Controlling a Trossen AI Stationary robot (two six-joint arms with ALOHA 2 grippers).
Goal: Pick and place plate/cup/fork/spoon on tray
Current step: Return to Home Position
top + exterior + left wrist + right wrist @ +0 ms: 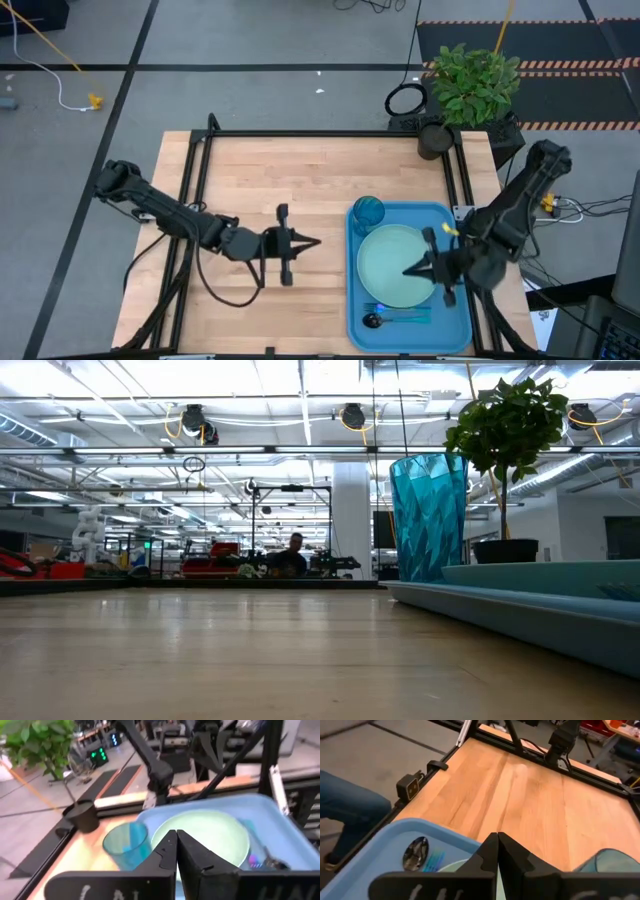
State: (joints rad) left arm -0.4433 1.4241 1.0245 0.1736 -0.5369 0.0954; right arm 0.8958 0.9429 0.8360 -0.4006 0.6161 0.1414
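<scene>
Nearest to us, along the near edge of the tray (410,208), the spoon (372,321) and the fork (395,310) are lying side by side, the spoon the nearer of the two. Just behind them the plate (385,262) is sitting flat in the middle of the tray. The cup (368,212) is standing upright in the tray's far corner, just beside the plate's rim. We are therefore reading all four pieces as already placed, so the step in hand is, in our judgement, the return to the home pose. The right gripper (410,270) is hanging over the plate, its two fingers pressed together and carrying nothing. The left gripper (314,242) is pointing toward the tray from over the wooden table (250,170), well apart from every piece, its fingers likewise meeting tip to tip and empty. We are judging that the next move is calling for the right gripper already well clear of the plate, to sink toward its home pose, without sweeping low past cup or cutlery. The left gripper needs only to draw back over open wood. At the table's far corner a potted plant (470,80) is standing, and farther off in the room a person (295,552) is showing
</scene>
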